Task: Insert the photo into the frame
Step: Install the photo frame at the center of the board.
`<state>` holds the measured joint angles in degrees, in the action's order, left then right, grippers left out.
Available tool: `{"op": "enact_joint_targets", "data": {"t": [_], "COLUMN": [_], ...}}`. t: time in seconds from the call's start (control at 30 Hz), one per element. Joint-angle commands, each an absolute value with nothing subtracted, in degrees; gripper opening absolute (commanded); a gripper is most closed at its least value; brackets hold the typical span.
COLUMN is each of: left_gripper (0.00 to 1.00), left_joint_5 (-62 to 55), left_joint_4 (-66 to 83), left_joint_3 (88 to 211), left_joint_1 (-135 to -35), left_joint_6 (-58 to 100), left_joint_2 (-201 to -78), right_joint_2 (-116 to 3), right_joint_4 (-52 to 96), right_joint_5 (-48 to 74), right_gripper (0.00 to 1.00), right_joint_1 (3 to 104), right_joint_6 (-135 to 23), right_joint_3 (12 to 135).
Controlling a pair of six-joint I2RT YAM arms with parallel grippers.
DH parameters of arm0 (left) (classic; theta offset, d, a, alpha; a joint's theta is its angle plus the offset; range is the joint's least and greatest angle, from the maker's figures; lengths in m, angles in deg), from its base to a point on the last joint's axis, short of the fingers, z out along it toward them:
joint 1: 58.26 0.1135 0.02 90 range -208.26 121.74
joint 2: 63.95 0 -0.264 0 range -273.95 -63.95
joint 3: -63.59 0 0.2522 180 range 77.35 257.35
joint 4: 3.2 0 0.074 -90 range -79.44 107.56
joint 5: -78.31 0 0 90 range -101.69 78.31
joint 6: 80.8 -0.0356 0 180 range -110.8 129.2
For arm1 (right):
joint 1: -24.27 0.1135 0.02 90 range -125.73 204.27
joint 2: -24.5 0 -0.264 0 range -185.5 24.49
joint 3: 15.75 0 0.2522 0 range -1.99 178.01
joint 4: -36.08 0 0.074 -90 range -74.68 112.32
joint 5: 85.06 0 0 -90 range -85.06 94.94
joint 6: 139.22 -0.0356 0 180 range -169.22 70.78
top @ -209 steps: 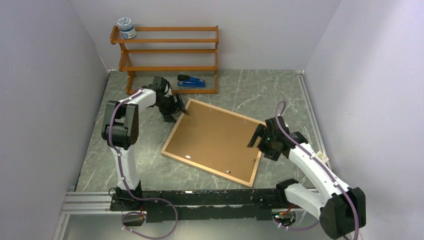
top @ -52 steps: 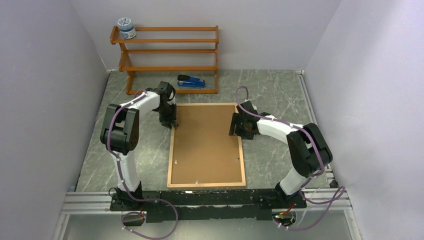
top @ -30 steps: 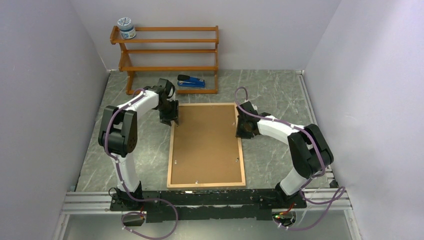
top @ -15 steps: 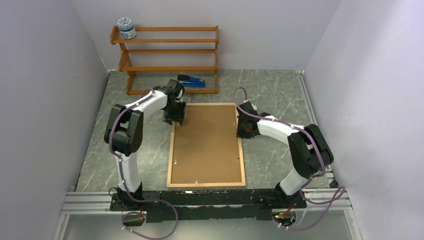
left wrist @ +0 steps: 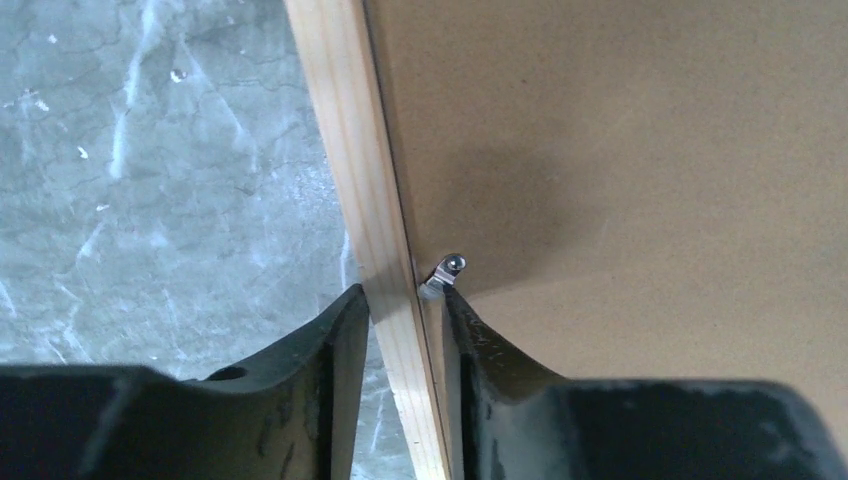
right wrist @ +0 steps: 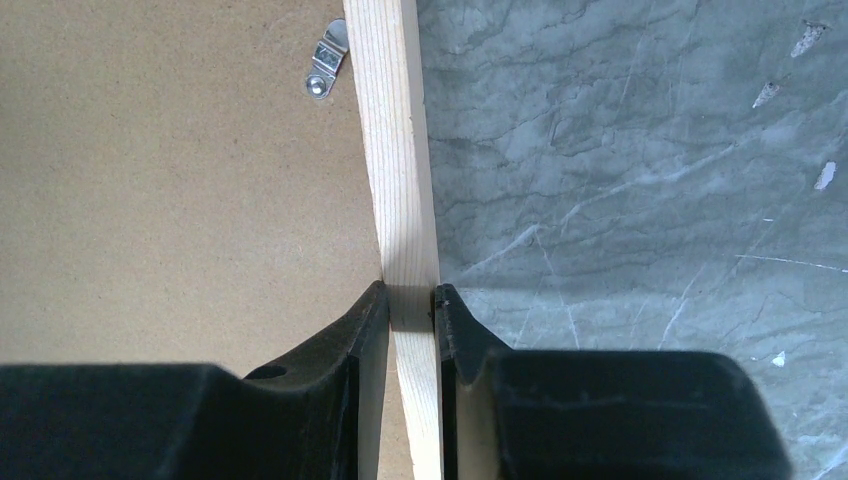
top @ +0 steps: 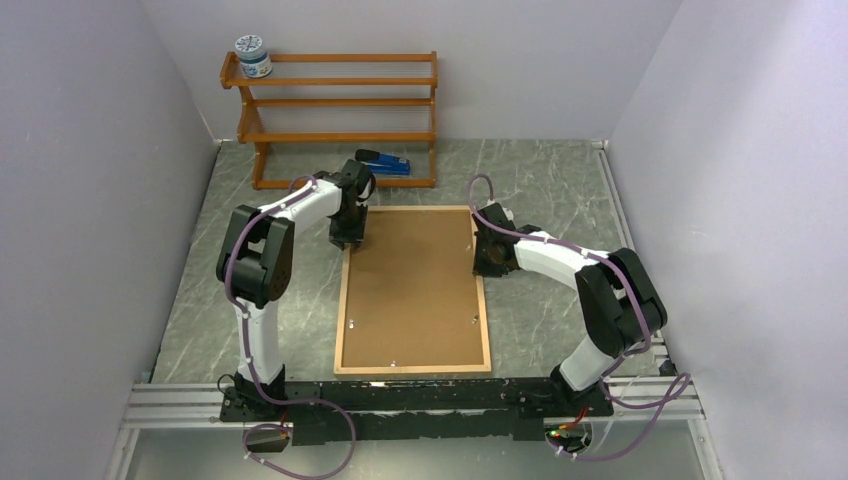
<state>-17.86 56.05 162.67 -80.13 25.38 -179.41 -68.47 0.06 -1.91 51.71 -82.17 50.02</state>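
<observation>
The frame (top: 340, 300) lies face down in the middle of the table, its brown backing board (top: 412, 290) uppermost. The photo is hidden. My left gripper (top: 349, 240) straddles the left rail (left wrist: 375, 200) near the far corner. Its left finger (left wrist: 340, 340) touches the rail's outer side. Its right finger (left wrist: 480, 350) rests on the backing beside a metal clip (left wrist: 445, 272), a thin strip away from the wood, and this gripper (left wrist: 403, 300) is still closing. My right gripper (top: 484, 262) is shut on the right rail (right wrist: 395, 150), both pads pressed against the wood in the wrist view of the gripper (right wrist: 410, 295). Another clip (right wrist: 326, 65) sits further along.
An orange-brown shelf rack (top: 335, 100) stands against the back wall with a jar (top: 252, 56) on its top left. A blue stapler (top: 385, 163) lies on the table just beyond the frame's far edge. Walls close in on both sides.
The frame was turned square to the table several seconds ago. In the last second my left gripper stayed over the frame's far-left rail and its jaws narrowed. The right gripper has shut on the right rail.
</observation>
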Motion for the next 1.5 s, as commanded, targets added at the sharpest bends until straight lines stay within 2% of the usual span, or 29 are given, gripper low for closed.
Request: {"op": "enact_joint_targets", "data": {"t": [0.0, 0.3, 0.47, 0.5, 0.53, 0.57, 0.67, 0.77, 0.97, 1.2, 1.47], "left_gripper": [0.31, 0.18, 0.2, 0.22, 0.25, 0.31, 0.47, 0.54, 0.56, 0.56, 0.44], "left_joint_5": [-20.7, -20.6, -21.7, -22.0, -22.2, -22.2, -22.3, -22.0, -19.7, -5.7, 0.6], "left_joint_4": [55.1, 54.2, 54.9, 55.1, 55.0, 54.9, 54.5, 54.8, 55.9, 53.6, 50.6], "left_joint_3": [163.7, 163.1, 163.7, 163.7, 163.5, 162.9, 161.2, 159.2, 152.5, 140.1, 126.4], "left_joint_1": [-80.4, -80.4, -80.4, -80.4, -80.3, -80.3, -80.1, -79.7, -78.6, -76.1, -75.9], "left_joint_6": [25.2, 25.0, 26.7, 27.0, 27.2, 27.3, 27.8, 28.9, 34.6, 42.6, 46.6], "left_joint_2": [-180.8, -179.5, -176.8, -175.8, -174.6, -173.2, -169.3, -165.8, -159.2, -150.7, -141.1], "right_joint_2": [-67.9, -68.4, -67.1, -66.4, -65.3, -64.2, -60.7, -58.4, -56.0, -59.4, -70.8], "right_joint_4": [-3.3, -3.4, -4.5, -4.9, -5.3, -5.7, -6.5, -7.0, -3.5, 10.5, 21.5], "right_joint_5": [-4.5, -4.4, -5.0, -5.1, -5.1, -5.0, -4.5, -2.5, 5.9, 15.3, 19.2], "right_gripper": [0.15, 0.15, 0.16, 0.19, 0.26, 0.41, 0.64, 0.7, 0.7, 0.62, 0.4], "right_joint_1": [51.4, 50.8, 50.7, 50.7, 50.7, 50.7, 50.7, 50.7, 51.2, 59.0, 72.7], "right_joint_6": [-81.0, -81.1, -81.4, -81.5, -81.5, -81.5, -81.8, -82.0, -86.9, -104.7, -118.8], "right_joint_3": [49.9, 50.2, 50.9, 51.2, 51.6, 52.0, 53.1, 54.6, 54.4, 51.1, 52.5]}}
